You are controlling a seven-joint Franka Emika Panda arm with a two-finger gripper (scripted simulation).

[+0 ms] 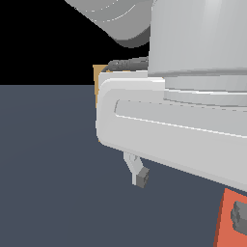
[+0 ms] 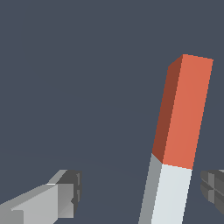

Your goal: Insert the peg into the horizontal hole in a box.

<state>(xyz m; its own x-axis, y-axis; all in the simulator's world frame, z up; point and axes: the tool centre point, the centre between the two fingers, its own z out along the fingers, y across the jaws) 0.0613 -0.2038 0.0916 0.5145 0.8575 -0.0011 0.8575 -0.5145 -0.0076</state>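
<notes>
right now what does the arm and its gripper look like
The arm is smooth pale grey-white with rounded, cylindrical links, and the hand body is a white rounded block with a recessed panel. A dark grey cable runs along its top. The gripper has light grey fingers ending in darker grey, blocky ridged pads. No markings or logos are visible.

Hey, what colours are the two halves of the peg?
One half of the peg is orange-red, the other pale grey-white. The wrist view shows it best.
</notes>
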